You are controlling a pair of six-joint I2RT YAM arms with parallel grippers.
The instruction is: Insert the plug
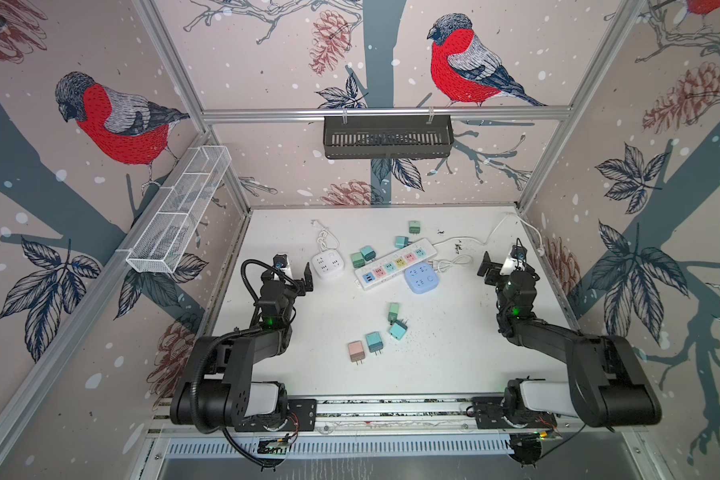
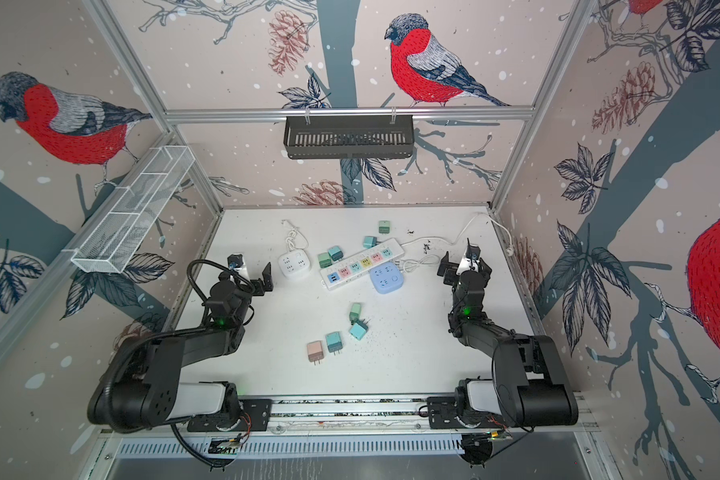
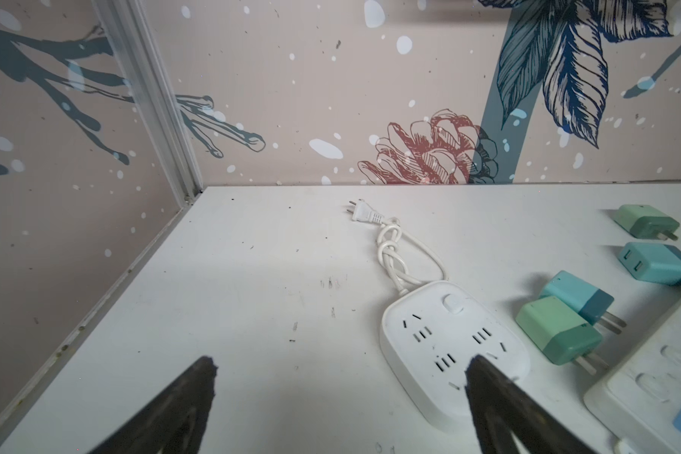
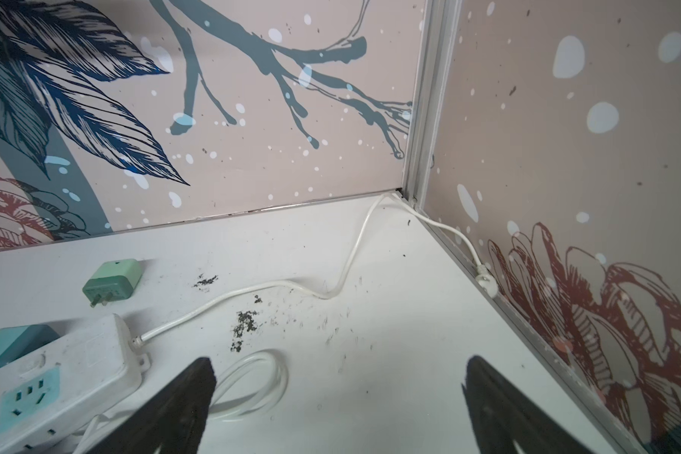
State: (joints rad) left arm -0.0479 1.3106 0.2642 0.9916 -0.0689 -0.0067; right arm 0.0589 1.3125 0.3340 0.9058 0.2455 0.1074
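Here, bullfinch-wallpaper walls (image 1: 267, 62) around a scuffed white table (image 1: 454, 332) with loose plugs (image 1: 356, 351).

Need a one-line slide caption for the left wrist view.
Open left gripper hovers beside the white socket hub, whose plug lies loose on the table.

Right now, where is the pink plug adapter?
In a top view, the pink plug adapter lies front-centre on the white tabletop, just left of a teal adapter, prongs pointing frontward.

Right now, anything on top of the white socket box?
Nothing: white socket box shows bare slots and its button. In the left wrist view the left gripper hides one corner.
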